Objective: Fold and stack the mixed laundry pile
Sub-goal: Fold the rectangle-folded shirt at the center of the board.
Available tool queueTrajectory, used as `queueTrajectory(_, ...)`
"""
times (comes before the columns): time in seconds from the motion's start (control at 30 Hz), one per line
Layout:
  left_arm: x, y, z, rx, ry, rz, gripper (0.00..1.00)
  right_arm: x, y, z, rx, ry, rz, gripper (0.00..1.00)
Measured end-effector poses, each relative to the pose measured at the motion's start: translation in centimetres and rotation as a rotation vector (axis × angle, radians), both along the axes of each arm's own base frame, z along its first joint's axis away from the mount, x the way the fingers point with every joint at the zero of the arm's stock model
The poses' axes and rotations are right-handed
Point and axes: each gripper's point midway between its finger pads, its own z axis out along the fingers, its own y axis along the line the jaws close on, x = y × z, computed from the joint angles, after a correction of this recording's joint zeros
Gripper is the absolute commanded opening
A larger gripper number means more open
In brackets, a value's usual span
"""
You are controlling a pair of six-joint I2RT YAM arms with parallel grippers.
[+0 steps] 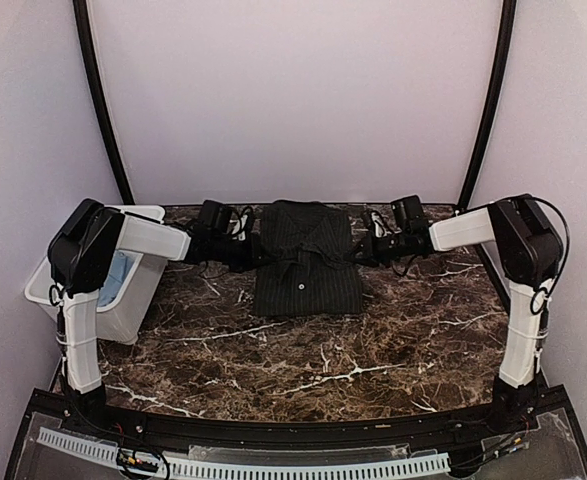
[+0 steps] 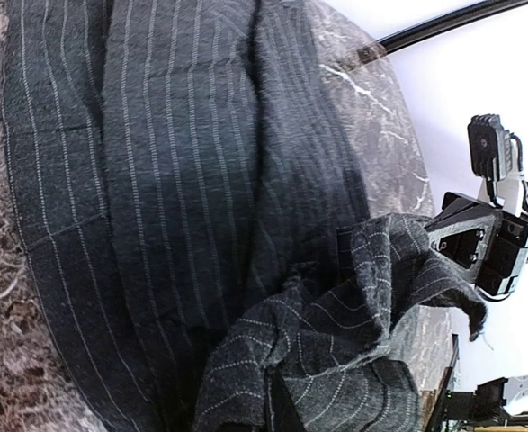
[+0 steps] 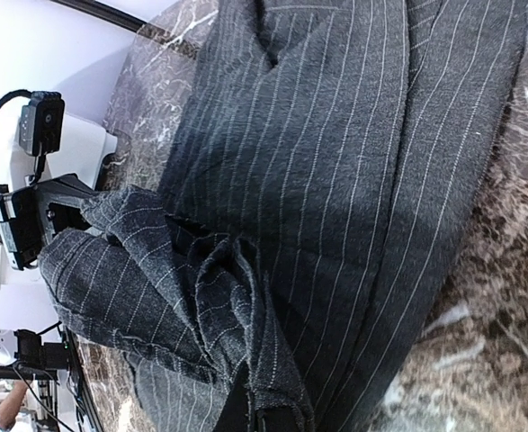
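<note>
Both claws are clenched on the black pinstriped shirt (image 1: 306, 268): the left gripper (image 1: 247, 255) pinches one side and the right gripper (image 1: 366, 250) the other, with cloth bunched in each. It lies toward the table's (image 1: 323, 365) far edge, gripped evenly, I'd guess to fold it straight. The light blue T-shirt (image 1: 123, 272) sits in the white bin (image 1: 45, 292).

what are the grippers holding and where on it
The black pinstriped shirt: left gripper pinches bunched fabric at its left edge, right gripper at its right edge.
</note>
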Motion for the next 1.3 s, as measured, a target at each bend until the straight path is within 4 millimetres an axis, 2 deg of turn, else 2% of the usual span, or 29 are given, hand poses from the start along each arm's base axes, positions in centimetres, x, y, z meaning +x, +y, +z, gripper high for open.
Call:
queueTrajectory(0.07,0.4,0.1,-0.8,0.012,0.007,0.011,0.0,0.8,0.4,-0.7,0.002,0.008,0.002,0.0)
queueTrajectory(0.17,0.7,0.5,-1.3,0.02,0.011,0.022,0.0,1.4,0.6,-0.6,0.009,0.002,0.005,0.0)
queueTrajectory(0.47,2.0,0.9,-0.1,0.014,-0.029,0.039,0.0,2.6,0.4,0.7,0.029,-0.032,-0.002,0.0)
queueTrajectory(0.6,3.0,1.3,0.2,0.009,-0.043,0.059,0.0,4.3,0.5,1.6,0.049,-0.061,-0.008,0.0)
queueTrajectory(0.67,3.8,1.5,0.0,0.01,-0.05,0.073,0.03,5.2,0.9,1.6,0.057,-0.071,-0.007,0.09)
queueTrajectory(0.73,4.6,1.7,-0.5,0.014,-0.054,0.088,0.12,6.0,1.2,1.1,0.061,-0.07,-0.005,0.2)
queueTrajectory(0.77,4.9,1.8,-0.8,0.018,-0.052,0.093,0.19,6.3,1.2,0.7,0.062,-0.065,-0.005,0.27)
queueTrajectory(0.8,5.2,1.9,-1.3,0.022,-0.048,0.099,0.23,6.5,1.2,0.3,0.063,-0.055,-0.009,0.38)
queueTrajectory(0.83,5.5,2.0,-1.7,0.029,-0.045,0.104,0.32,6.6,1.2,-0.2,0.062,-0.047,-0.007,0.51)
queueTrajectory(0.9,6.1,2.3,-2.5,0.031,-0.028,0.119,0.44,6.5,1.1,-0.9,0.062,-0.018,-0.01,0.62)
queueTrajectory(1.0,6.8,3.2,-2.4,0.028,-0.021,0.136,0.61,6.8,0.3,-0.6,0.068,-0.009,-0.023,0.75)
queueTrajectory(1.03,7.2,3.7,-2.0,0.026,-0.029,0.145,0.68,7.1,-0.2,-0.1,0.069,-0.017,-0.031,0.78)
queueTrajectory(1.1,7.9,4.8,-1.2,0.032,-0.045,0.168,0.75,7.7,-1.4,1.1,0.072,-0.031,-0.057,0.93)
queueTrajectory(1.2,8.4,6.3,1.6,0.04,-0.087,0.199,0.88,8.4,-3.5,4.8,0.08,-0.088,-0.093,0.97)
queueTrajectory(1.3,8.4,7.3,6.0,0.026,-0.167,0.213,0.89,8.5,-5.1,9.4,0.095,-0.175,-0.114,0.96)
